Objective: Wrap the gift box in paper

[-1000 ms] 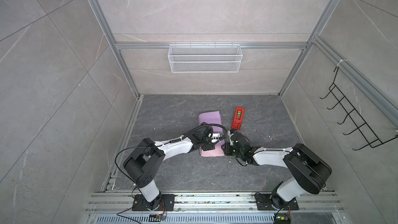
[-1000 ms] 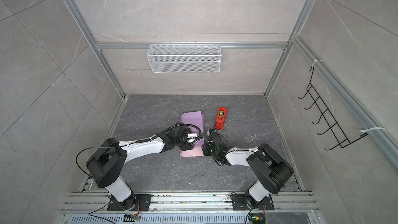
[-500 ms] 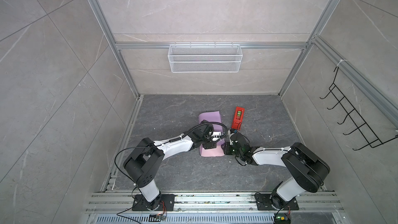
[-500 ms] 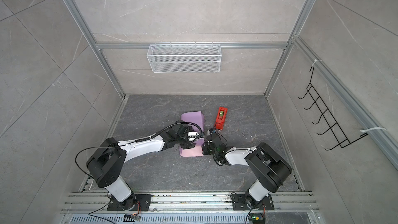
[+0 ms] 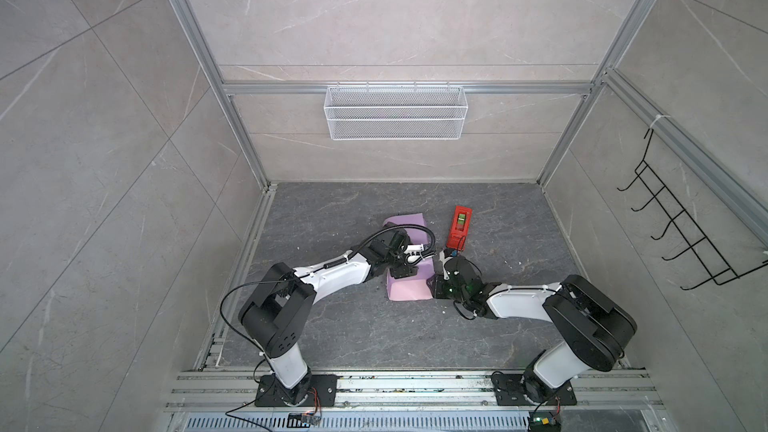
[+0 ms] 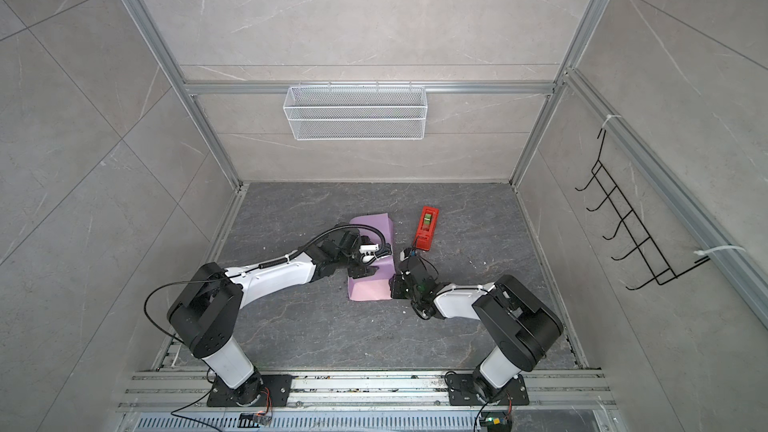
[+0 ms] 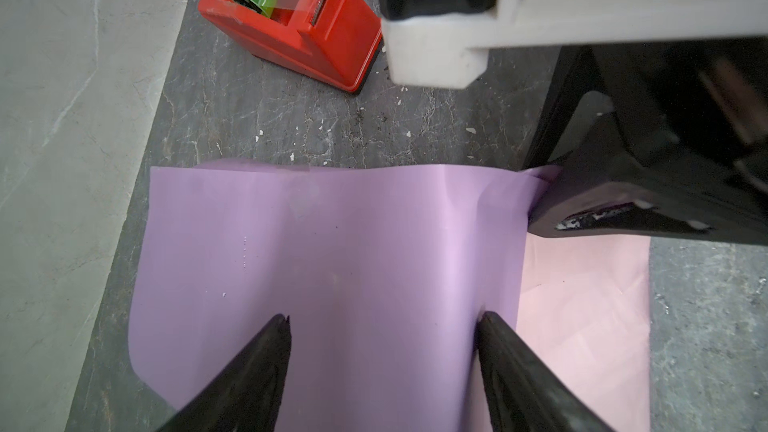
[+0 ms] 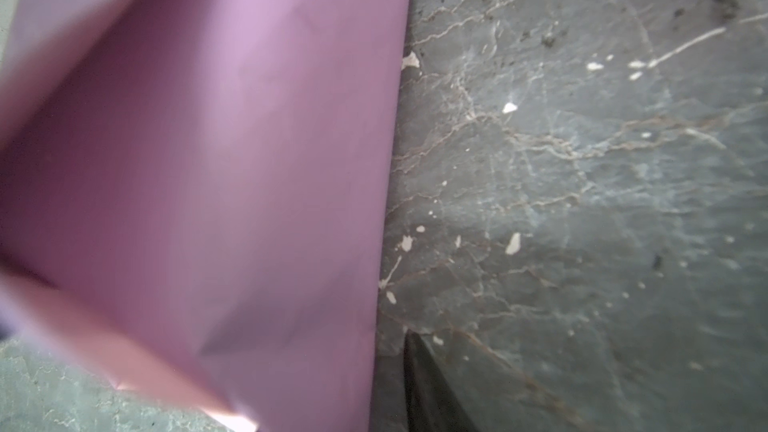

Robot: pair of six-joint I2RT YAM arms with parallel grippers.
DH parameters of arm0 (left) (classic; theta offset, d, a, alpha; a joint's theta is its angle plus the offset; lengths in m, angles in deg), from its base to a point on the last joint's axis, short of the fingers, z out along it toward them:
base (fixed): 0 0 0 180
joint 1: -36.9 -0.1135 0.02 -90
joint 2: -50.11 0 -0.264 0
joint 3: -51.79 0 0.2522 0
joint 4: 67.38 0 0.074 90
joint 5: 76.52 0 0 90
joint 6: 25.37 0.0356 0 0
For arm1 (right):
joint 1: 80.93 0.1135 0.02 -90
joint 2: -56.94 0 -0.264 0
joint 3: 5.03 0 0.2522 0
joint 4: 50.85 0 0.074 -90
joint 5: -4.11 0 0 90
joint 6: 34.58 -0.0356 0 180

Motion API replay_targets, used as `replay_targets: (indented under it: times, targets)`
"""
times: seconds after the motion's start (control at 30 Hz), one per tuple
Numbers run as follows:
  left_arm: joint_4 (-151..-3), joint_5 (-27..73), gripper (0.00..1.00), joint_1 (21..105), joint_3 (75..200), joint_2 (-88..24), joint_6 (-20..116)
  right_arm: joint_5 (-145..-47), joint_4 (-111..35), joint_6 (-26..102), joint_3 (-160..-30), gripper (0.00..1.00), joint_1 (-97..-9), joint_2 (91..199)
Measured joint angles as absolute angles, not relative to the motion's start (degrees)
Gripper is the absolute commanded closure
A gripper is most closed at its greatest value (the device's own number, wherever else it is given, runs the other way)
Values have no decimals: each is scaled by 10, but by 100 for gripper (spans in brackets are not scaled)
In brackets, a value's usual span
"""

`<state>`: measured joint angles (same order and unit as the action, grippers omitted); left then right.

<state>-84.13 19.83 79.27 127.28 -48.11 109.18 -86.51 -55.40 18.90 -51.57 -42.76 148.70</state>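
Top-down scene of a dark grey stone worktop (image 5: 332, 326), with two white and black robot arms reaching in from 6 o'clock. At the centre lies the paper (image 5: 409, 290), seen in both top views. Its lilac side is up over a low boxy hump and its pale pink side shows toward 6 o'clock. The gift box itself is hidden under the sheet. The left fingers (image 7: 253, 371) come in from 9 o'clock and stand apart over the lilac hump, with only the sheet's surface between them. The right fingers (image 7: 602, 201) come in from 3 o'clock and sit at the paper's edge. The right wrist view shows one dark finger (image 8: 419, 384) beside the lilac sheet, and I cannot tell whether they clamp it. A red tape dispenser (image 5: 459, 226) with a green roll stands at 2 o'clock from the paper, near but apart
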Motion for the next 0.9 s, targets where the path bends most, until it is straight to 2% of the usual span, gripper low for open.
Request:
replay_targets:
  times: [0.27, 0.47, 0.57, 0.67, 0.9]
  targets:
    - [-854, 185, 30, 793, 1275, -506, 1107, -868, -539, 199, -511, 55, -428, 1447]
    - [-854, 179, 30, 794, 1275, -506, 1113, -900, -556, 210, -489, 44, -445, 1411]
    - [-854, 179, 30, 794, 1274, -506, 1113, -927, -585, 200, -480, 30, -457, 1411]
    - [-854, 181, 30, 794, 1274, -506, 1113, -956, -627, 192, -479, 26, -469, 1415]
    - [-853, 181, 30, 794, 1274, -506, 1113, -993, -689, 163, -479, 24, -503, 1444]
